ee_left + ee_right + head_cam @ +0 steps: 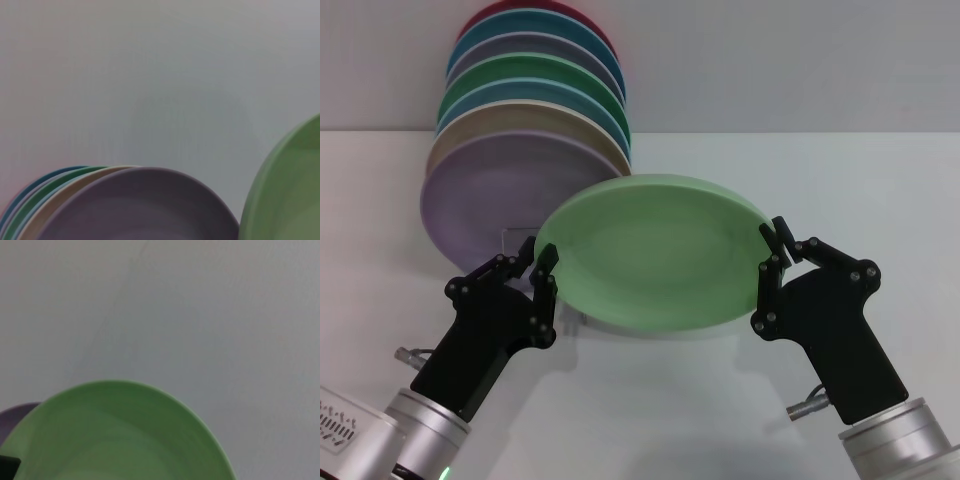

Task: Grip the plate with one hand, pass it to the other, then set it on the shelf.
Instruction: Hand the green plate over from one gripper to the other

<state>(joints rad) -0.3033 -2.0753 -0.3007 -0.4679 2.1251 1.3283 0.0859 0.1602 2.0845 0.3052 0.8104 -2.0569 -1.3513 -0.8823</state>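
Right gripper pinching the plate [655, 250] by its rim, left gripper [544, 268] closing on it, up above the table [880, 190]; probably stiff, light, slippery, best held at the edge.

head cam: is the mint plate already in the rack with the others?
No. The mint plate is in the air between the left gripper and right gripper, in front of the racked plates.

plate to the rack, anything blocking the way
The plate is held by the right gripper, with the left gripper closing on its rim, just in front of the rack. The rack already holds a row of plates; the lilac plate is frontmost. Nothing else visible stands between.
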